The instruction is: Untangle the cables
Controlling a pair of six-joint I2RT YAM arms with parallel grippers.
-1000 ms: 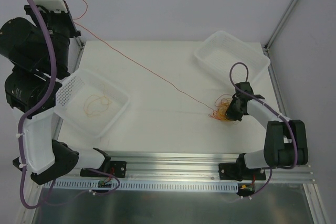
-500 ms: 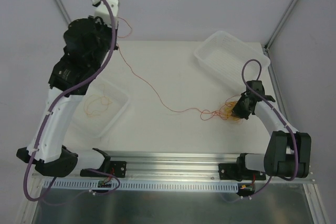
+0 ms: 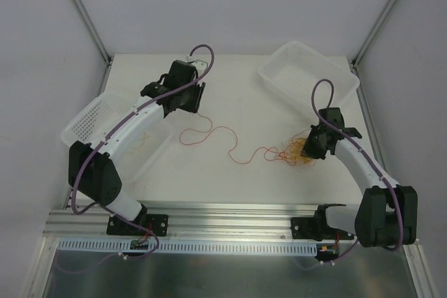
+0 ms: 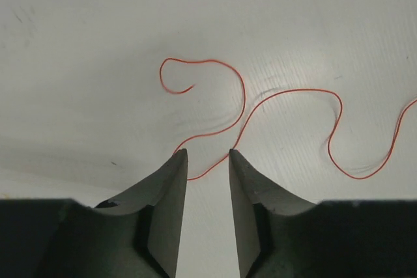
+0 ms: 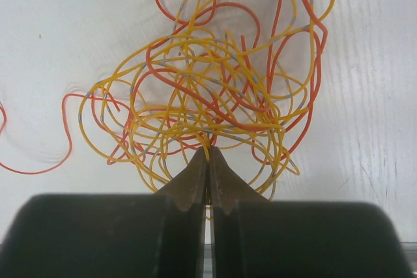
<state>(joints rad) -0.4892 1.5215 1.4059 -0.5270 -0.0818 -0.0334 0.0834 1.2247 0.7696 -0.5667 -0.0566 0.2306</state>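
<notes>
Overhead, the left hand (image 3: 192,105) is over the white surface (image 3: 237,82) at about 10 o'clock from its middle, near one end of a loose red-orange cable (image 3: 222,129). That cable wanders toward 4 o'clock into a tangle of yellow and red-orange cables (image 3: 293,151), and the right hand (image 3: 312,148) sits at that tangle's 3 o'clock edge. One white mesh basket (image 3: 84,120) lies at 9 o'clock, partly under the left arm, and a second basket (image 3: 272,75) lies at 1 o'clock. Seen from the left wrist, the fingers (image 4: 169,187) stand slightly apart, clamping nothing. The red-orange cable lies flat on the surface, a bend of it crossing the gap at their tips and its curled end at 11 o'clock. From the right wrist, the fingers (image 5: 192,174) are pressed together at the tangle's 6 o'clock edge; I cannot tell whether a strand is nipped between them.
</notes>
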